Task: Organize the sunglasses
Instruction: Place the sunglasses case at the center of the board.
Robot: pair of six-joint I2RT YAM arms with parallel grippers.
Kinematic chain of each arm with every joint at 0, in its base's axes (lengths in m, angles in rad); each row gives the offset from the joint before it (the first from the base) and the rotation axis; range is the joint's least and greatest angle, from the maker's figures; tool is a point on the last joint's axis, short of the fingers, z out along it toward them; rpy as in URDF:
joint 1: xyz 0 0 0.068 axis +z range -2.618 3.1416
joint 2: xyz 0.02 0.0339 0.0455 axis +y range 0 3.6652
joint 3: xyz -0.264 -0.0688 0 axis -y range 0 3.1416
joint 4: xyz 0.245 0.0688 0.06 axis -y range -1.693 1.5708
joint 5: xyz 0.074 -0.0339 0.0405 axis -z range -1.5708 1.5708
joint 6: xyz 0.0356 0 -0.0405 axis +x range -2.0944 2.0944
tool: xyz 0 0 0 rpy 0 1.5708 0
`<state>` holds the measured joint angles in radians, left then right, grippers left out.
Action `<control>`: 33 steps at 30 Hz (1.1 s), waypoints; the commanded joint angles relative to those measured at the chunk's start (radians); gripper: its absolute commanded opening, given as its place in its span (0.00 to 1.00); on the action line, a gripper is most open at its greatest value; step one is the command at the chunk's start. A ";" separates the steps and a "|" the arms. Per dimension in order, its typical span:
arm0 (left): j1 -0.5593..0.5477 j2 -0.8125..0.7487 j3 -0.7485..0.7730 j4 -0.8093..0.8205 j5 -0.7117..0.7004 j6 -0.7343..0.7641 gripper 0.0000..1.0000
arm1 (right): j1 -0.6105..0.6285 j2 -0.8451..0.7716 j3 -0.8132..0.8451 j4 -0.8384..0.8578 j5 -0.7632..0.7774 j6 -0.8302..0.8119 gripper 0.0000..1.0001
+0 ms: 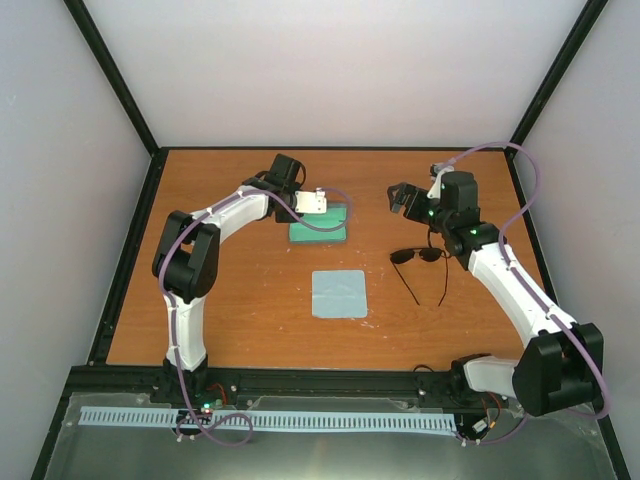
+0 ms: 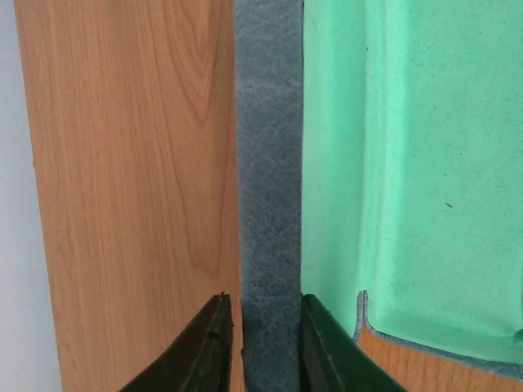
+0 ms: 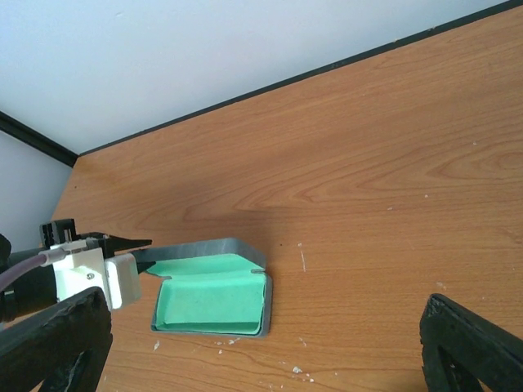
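The black sunglasses [image 1: 418, 257] lie on the table right of centre, lenses toward the back and thin temple arms pointing at me; neither wrist view shows them. The blue-grey case [image 1: 320, 228] stands open at the back, its green lining [image 3: 214, 298] facing up. My left gripper [image 1: 318, 200] is at the case's raised lid [image 2: 270, 163]. Its jaws straddle the lid's edge, with a thin strip of wood showing between one finger [image 2: 204, 351] and the lid. My right gripper [image 1: 405, 197] hovers wide open and empty behind the sunglasses, facing the case [image 3: 261, 327].
A pale blue square cloth [image 1: 339, 293] lies flat in the middle of the table, in front of the case. Black frame rails [image 1: 130, 260] border the wooden table, with white walls behind. Small white crumbs [image 3: 298, 371] dot the wood near the case.
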<state>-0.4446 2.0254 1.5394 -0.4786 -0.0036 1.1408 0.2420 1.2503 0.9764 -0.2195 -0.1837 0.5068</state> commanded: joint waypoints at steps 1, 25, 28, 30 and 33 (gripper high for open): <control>-0.001 -0.021 -0.007 0.029 0.004 -0.034 0.27 | 0.002 0.016 0.001 0.024 -0.011 -0.017 1.00; 0.015 -0.501 -0.096 -0.284 0.759 -0.611 0.24 | 0.184 0.109 0.078 -0.475 -0.178 -0.259 0.42; 0.015 -0.512 -0.200 -0.304 0.749 -0.588 0.24 | 0.212 0.152 0.053 -0.488 -0.183 -0.256 0.44; 0.015 -0.495 -0.228 -0.307 0.711 -0.577 0.22 | 0.232 0.188 0.054 -0.490 -0.176 -0.255 0.44; 0.015 -0.483 -0.255 -0.257 0.623 -0.607 0.20 | 0.253 0.220 0.067 -0.460 -0.145 -0.234 0.45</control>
<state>-0.4358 1.5307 1.3037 -0.7258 0.6655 0.5705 0.4686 1.4464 1.0348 -0.6819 -0.3340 0.2687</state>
